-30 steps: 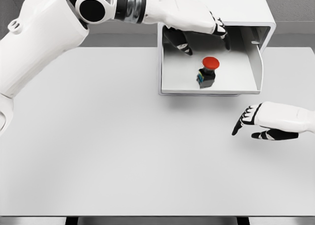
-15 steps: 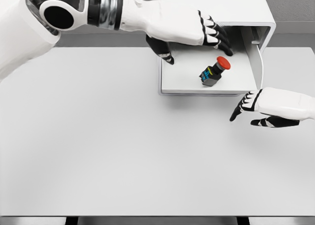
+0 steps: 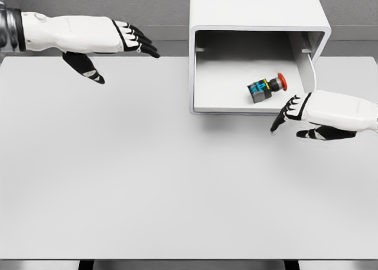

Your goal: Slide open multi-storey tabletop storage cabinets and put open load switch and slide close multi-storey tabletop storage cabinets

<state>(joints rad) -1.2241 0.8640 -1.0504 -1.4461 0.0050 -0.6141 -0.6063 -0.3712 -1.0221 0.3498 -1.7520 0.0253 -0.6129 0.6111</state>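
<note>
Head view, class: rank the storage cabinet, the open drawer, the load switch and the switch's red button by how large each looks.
1. Storage cabinet
2. Open drawer, sticking out of the cabinet's front
3. Load switch, lying on its side in the drawer
4. Red button, only the switch's cap

The order looks clear; no ties.

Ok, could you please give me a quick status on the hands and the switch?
Left hand open, empty, over table's far left. Right hand open at drawer front. Load switch on its side inside open drawer. Nothing blocking.

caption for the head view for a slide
Red-button switch lying on its side in the open drawer; right hand open by its front, left hand open.
</note>
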